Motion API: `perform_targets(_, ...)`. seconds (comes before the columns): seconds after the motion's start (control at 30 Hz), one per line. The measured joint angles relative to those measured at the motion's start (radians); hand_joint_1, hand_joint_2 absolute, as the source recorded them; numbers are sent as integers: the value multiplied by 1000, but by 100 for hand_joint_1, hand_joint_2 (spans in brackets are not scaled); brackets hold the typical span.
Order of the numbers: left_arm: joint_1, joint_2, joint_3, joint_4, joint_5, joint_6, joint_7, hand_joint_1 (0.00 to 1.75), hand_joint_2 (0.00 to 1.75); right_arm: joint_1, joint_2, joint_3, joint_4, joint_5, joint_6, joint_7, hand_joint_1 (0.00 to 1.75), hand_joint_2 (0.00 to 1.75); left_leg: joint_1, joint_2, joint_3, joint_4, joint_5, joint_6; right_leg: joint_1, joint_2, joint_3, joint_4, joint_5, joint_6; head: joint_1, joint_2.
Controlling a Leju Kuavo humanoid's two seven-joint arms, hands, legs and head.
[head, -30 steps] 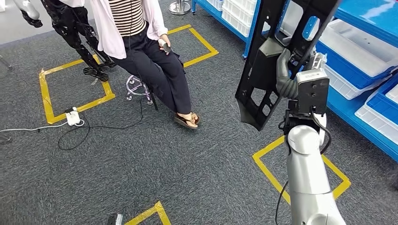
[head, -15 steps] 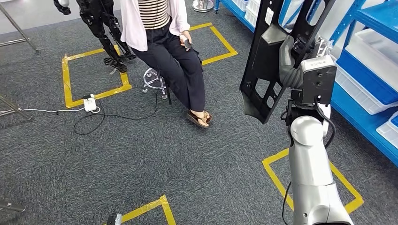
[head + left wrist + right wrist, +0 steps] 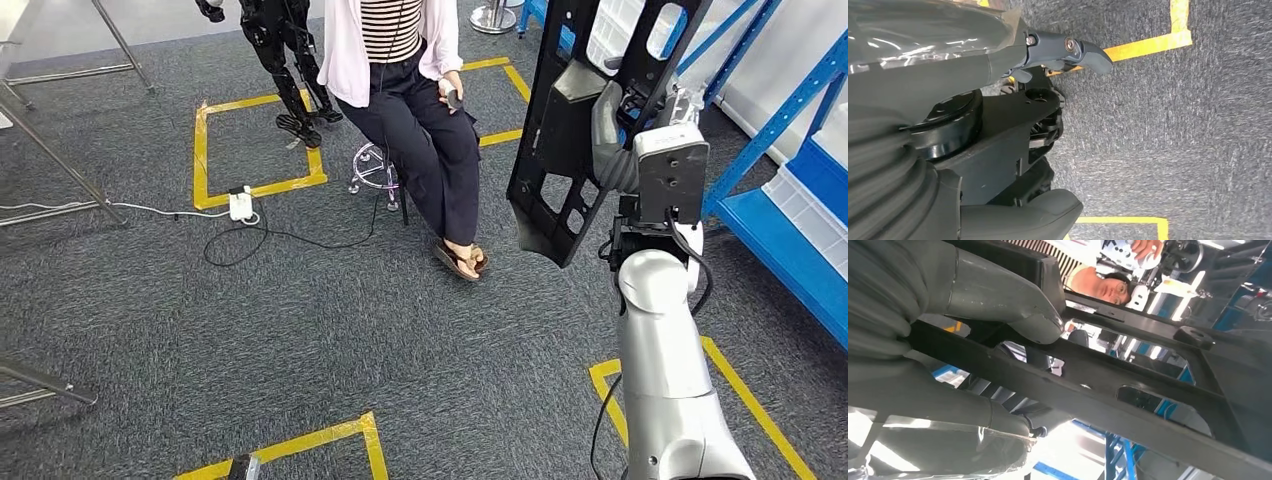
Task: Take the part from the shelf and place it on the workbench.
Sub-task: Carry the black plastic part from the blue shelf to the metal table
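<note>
Head view evenly lit, sharp, soft shadows on carpet point(image 3: 300, 330); right wrist view backlit with blown-out white glare, hand point(image 3: 948, 315) blurred close-up; left wrist view dimmer, foreground soft.

Person point(image 3: 420, 110) seated on stool point(image 3: 375, 170); yellow tape squares point(image 3: 205, 150) on grey carpet point(image 3: 300, 330); white power strip point(image 3: 240, 205); blue shelving point(image 3: 790, 230)

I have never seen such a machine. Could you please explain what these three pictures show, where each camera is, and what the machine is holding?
It is a walking humanoid robot. The head view looks down from high on its body: its right hand grips a large black part, held upright over grey carpet marked with yellow tape. A person sits on a stool; blue shelves stand to the right. The right wrist view shows the same grip up close. The left wrist view looks down at the carpet past the left hand, which holds nothing.
</note>
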Motion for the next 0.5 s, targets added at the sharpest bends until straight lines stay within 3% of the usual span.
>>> perform_targets(0.07, 0, 0, 0, 0, 5, -5, -4, 0, 175, -1, -1, 3, 1, 0, 0, 1, 175, 175, 4, -20, -12, 1, 5, -17, -5, 15, 43, -97, 36, -4, -1, 0)
perform_targets(0.13, 1, 0, 1, 0, 7, -10, -5, 0, 175, -2, -1, 7, 1, 3, 0, 2, 175, 175, 4, 13, -30, 35, -20, -26, -8, -2, 46, -102, 42, -17, -2, 0)
perform_targets(0.2, 1, 0, 2, 0, 8, -11, -6, 0, 175, -2, 0, 12, 2, 6, 0, 3, 175, 175, 2, 56, -79, 147, -81, -32, -6, -18, 47, -105, 43, -28, -4, 0)
perform_targets(0.27, 1, 0, 2, 0, 6, -8, -6, 0, 175, 0, 1, 15, 5, 7, -1, 5, 175, 175, 3, 67, -138, 273, -129, -35, -1, -37, 47, -104, 42, -33, -5, 0)
perform_targets(0.3, 1, 0, 2, 0, 6, -6, -5, 0, 175, 2, 1, 16, 6, 8, -1, 6, 175, 175, 3, 68, -149, 295, -129, -36, 1, -47, 47, -104, 42, -34, -5, 0)
perform_targets(0.33, 1, 0, 2, 0, 6, -2, -3, 0, 175, 4, 3, 18, 7, 10, -2, 7, 175, 175, 3, 71, -139, 277, -111, -36, 1, -55, 47, -104, 41, -35, -5, 0)
perform_targets(0.43, 0, 0, 3, 0, 11, 3, 0, 0, 175, 6, 11, 20, 7, 17, -3, 9, 175, 175, -1, 111, -39, 80, -23, -30, 9, -74, 47, -101, 36, -35, -5, 0)
perform_targets(0.5, -2, 0, 4, 0, 15, 4, -2, 0, 175, 7, 15, 20, 7, 21, -4, 10, 175, 175, -8, 129, -8, 16, -10, -25, 18, -87, 45, -100, 33, -31, -4, 0)
